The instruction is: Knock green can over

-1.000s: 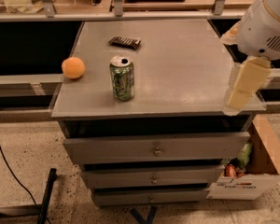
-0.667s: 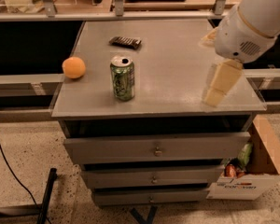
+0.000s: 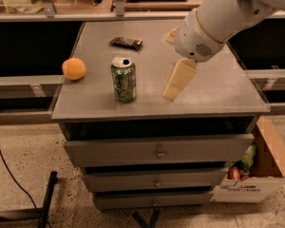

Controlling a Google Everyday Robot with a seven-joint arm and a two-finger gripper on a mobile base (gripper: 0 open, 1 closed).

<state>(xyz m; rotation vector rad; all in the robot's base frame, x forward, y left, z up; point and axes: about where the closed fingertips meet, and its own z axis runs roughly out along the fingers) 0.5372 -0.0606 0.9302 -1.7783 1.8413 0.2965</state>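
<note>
The green can (image 3: 123, 79) stands upright near the front left of the grey cabinet top (image 3: 218, 89). It has pale lettering and a silver top with an open pull-tab hole. My gripper (image 3: 177, 80) hangs from the white arm that comes in from the upper right. It sits well above the cabinet top, to the right of the can, with a gap of about one can width between them. It touches nothing.
An orange ball (image 3: 73, 68) lies at the left edge of the top. A dark snack bar (image 3: 126, 42) lies behind the can. Drawers (image 3: 156, 151) are below. A cardboard box (image 3: 256, 175) with items stands on the floor at right.
The arm and gripper have moved left across the cabinet top, from its right edge towards the can. The can, ball and bar have not moved.
</note>
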